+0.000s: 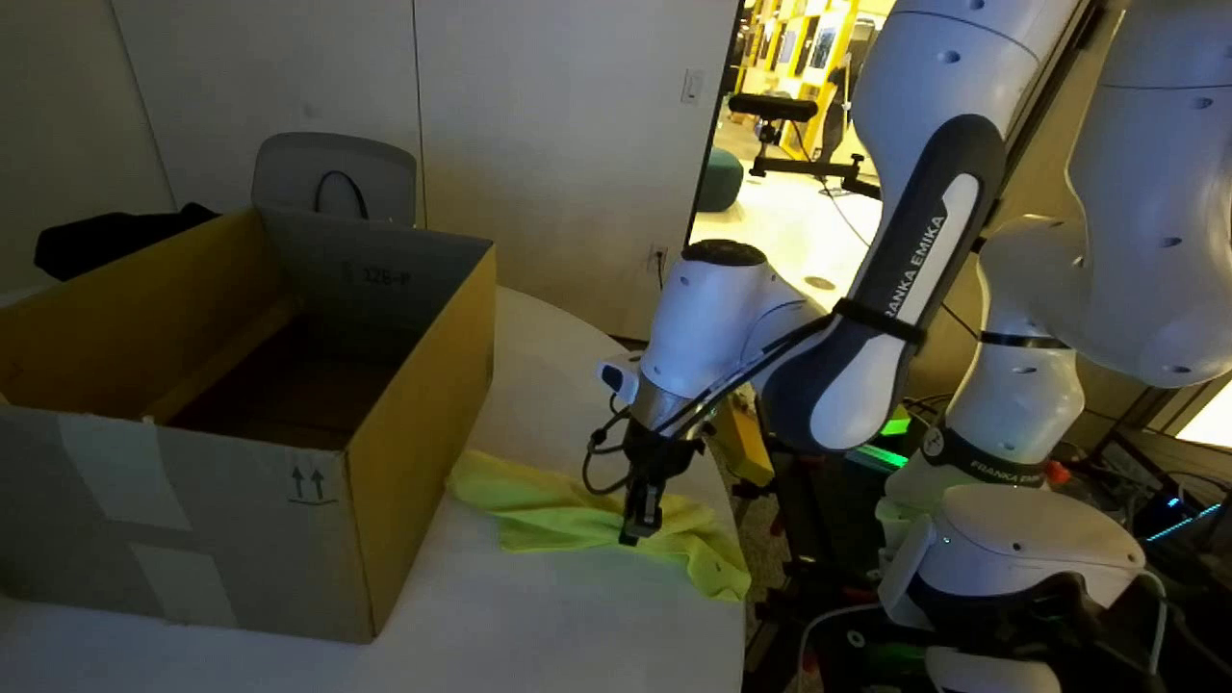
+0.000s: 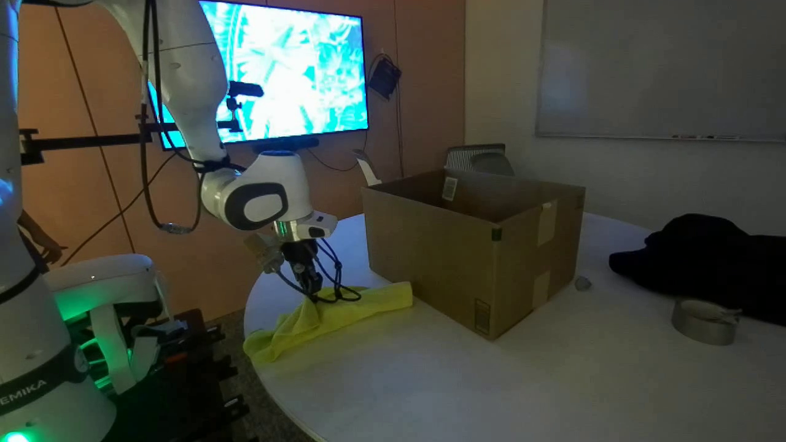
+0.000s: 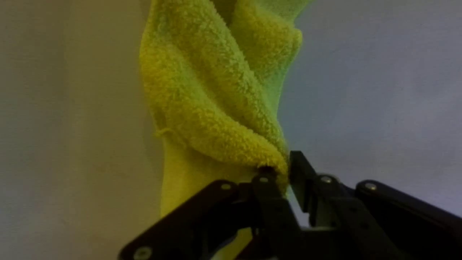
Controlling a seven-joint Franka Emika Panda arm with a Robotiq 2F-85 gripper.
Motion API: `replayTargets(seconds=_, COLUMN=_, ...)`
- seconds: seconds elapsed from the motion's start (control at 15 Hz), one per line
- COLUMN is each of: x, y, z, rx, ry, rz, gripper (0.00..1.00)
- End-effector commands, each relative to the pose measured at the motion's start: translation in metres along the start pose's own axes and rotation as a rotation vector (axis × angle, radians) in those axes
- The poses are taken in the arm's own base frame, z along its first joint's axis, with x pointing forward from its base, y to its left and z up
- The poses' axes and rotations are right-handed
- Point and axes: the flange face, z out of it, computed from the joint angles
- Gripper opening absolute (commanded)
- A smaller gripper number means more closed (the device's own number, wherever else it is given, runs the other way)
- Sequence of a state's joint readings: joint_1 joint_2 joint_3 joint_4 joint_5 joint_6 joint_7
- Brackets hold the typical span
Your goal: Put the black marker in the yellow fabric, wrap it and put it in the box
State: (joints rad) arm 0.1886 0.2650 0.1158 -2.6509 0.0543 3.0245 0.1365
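The gripper points down at a white table, its two black fingers almost together but opening, letting go of a raised fold of yellow fabric. Black cables loop from the wrist beside the fingers; whether they touch the cloth cannot be told.

The fabric lies on the table, its long axis running from the foot of a cardboard box out to the table's edge on the robot's side. The end by the box is smooth and rolled; the other is crumpled. The gripper sits near the fabric's middle, slightly toward the crumpled end. Whether the black marker lies inside the folds cannot be told.

The box is open at the top, and its tall side wall stands between the gripper and the inside. Two upward arrows over a line are printed on an outer wall; characters inside are too dim to read surely, and a white label is too small.

Past the box, on the table, are a small grey lump, a grey roll that looks like tape, and a dark heap, apparently cloth. The arm reads "RANKA EMIKA" along one link. A grey chair, a lit screen and a whiteboard are farther back.
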Motion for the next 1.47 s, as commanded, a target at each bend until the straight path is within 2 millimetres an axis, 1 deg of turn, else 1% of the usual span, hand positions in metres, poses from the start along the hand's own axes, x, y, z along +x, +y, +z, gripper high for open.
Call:
replayTargets(seconds=0.0, x=0.005, y=-0.028, z=0.008, rx=-0.007, ry=-0.018, rz=-0.049, gripper=0.53)
replayTargets(seconds=0.07, x=0.006, y=-0.036, z=0.007, rx=-0.003, ry=-0.018, rz=-0.065, gripper=0.62)
replayTargets(seconds=0.13, x=0.006, y=-0.046, z=0.004, rx=-0.001, ry=-0.010, rz=-0.079, gripper=0.68)
replayTargets(seconds=0.27, x=0.006, y=-0.061, z=-0.004, rx=-0.009, ry=0.003, rz=-0.119, gripper=0.84)
replayTargets(seconds=0.4, x=0.005, y=-0.070, z=-0.013, rx=-0.021, ry=0.014, rz=-0.153, gripper=0.97)
replayTargets(seconds=0.47, x=0.005, y=-0.072, z=-0.017, rx=-0.028, ry=0.019, rz=-0.165, gripper=1.00)
replayTargets(seconds=0.67, x=0.007, y=-0.066, z=-0.024, rx=-0.069, ry=0.019, rz=-0.177, gripper=1.00)
replayTargets(seconds=0.87, x=0.015, y=-0.046, z=-0.023, rx=-0.124, ry=0.012, rz=-0.162, gripper=1.00)
replayTargets(seconds=1.13, x=0.022, y=-0.019, z=-0.009, rx=-0.150, ry=-0.016, rz=-0.123, gripper=1.00)
replayTargets(seconds=1.4, x=0.026, y=-0.004, z=0.014, rx=-0.139, ry=-0.060, rz=-0.094, gripper=1.00)
